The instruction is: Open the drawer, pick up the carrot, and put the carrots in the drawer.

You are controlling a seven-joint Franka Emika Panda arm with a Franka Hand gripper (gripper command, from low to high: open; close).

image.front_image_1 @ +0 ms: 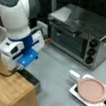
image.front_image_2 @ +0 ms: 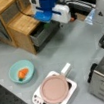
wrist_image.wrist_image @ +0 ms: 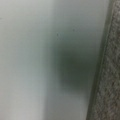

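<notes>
Now | drawer (image.front_image_2: 43, 33) pulled open | carrot (image.front_image_2: 22, 73) in teal bowl (image.front_image_2: 13, 70) (one front view only) | claw (image.front_image_2: 47, 22) over drawer, grip unreadable

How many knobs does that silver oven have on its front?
3. The black round knobs sit in a column on the silver toaster oven, toward a front view's right: top knob, middle knob, bottom knob. The oven's far side is unseen, so others may be hidden.

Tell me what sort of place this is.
Probably a mock kitchen counter in a robot lab: a toaster oven, a hotplate with a pink pan, a wooden cabinet with an open drawer, and a toy carrot in a bowl. The gripper hangs over the drawer.
</notes>
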